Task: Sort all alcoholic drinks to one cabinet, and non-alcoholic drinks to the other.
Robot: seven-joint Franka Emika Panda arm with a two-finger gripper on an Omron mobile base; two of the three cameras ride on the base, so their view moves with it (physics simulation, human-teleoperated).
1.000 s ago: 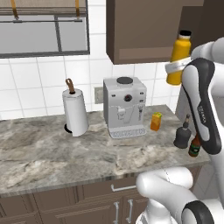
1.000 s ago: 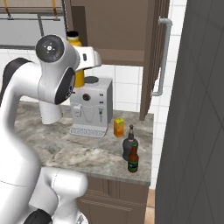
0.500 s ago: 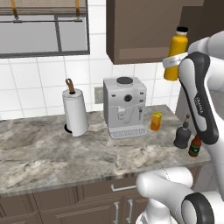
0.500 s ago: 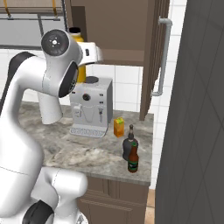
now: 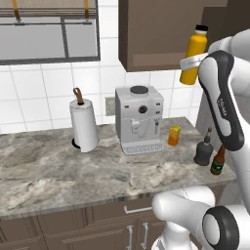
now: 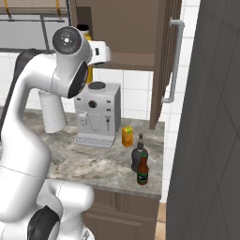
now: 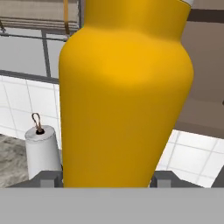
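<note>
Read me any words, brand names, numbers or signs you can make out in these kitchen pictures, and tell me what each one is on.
No text can be read with certainty.
Robot arm: pale lettering runs along the forearm, too blurred to read.
Black bottle: no label visible.
Beer bottle: green label, too small to read.
Juice carton: printed face, nothing legible.
Yellow-orange bottle: plain, no text.
Coffee machine: no legible marking.

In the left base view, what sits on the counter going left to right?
Paper towel roll → coffee machine → juice carton → black bottle → beer bottle.
</note>
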